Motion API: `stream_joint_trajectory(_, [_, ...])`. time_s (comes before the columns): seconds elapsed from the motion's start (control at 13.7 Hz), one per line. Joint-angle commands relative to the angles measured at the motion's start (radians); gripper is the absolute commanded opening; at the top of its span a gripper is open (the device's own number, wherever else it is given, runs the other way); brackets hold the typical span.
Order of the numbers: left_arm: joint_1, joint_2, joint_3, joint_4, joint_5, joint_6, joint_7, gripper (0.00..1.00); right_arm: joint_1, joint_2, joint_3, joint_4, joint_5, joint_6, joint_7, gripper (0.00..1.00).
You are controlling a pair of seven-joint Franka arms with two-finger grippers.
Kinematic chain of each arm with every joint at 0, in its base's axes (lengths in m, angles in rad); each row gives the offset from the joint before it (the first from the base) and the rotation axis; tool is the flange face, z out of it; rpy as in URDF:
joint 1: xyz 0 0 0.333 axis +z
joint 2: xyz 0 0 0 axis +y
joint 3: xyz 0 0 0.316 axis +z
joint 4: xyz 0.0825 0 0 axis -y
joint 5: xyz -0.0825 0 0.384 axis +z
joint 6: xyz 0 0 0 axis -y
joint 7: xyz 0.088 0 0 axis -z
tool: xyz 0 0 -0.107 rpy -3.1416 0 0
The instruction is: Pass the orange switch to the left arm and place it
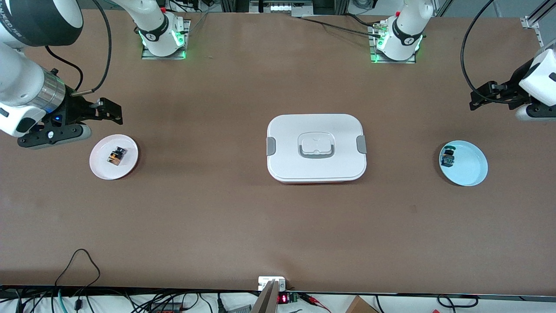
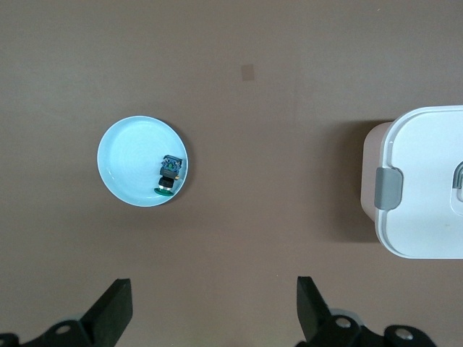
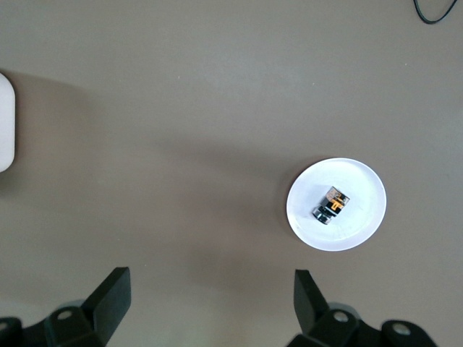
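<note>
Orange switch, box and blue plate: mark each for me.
Orange switch (image 1: 116, 155): front view, on its orange middle, lying on the pink plate.
Box (image 1: 316, 130): front view, on the lid's flat part above the handle.
Blue plate (image 1: 470, 165): front view, on its bare inner surface.

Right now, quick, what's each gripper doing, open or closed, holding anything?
Left gripper: open, empty, above the table near the blue plate.
Right gripper: open, empty, beside the white plate.

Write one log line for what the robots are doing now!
orange switch: on pink plate | box: mid-table, shut | right tool: open, raised near the pink plate | left tool: open, raised near blue plate
</note>
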Motion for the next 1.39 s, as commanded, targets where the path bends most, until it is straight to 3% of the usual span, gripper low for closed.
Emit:
stream_joint_trajectory(0.0, [0.003,0.013,-0.003,0.029,-0.014,-0.012,0.012,1.00,-0.011,0.007,-0.001,0.015,0.022,-0.010,-0.030,1.00])
stream_joint_trajectory(0.29, [0.003,0.013,-0.003,0.028,-0.014,-0.012,0.012,1.00,-0.011,-0.004,-0.003,-0.027,0.062,-0.036,-0.039,1.00])
stream_joint_trajectory(0.66, [0.005,0.013,-0.003,0.028,-0.014,-0.012,0.012,1.00,-0.028,-0.027,-0.009,-0.137,0.040,0.010,-0.264,1.00])
stream_joint_trajectory(1.09, [0.005,0.013,-0.003,0.028,-0.015,-0.012,0.012,1.00,-0.113,-0.013,-0.009,-0.321,-0.018,0.244,-0.591,1.00])
stream_joint_trajectory(1.31, [0.005,0.013,-0.003,0.028,-0.014,-0.012,0.011,1.00,-0.177,-0.012,-0.009,-0.473,-0.037,0.436,-0.718,1.00])
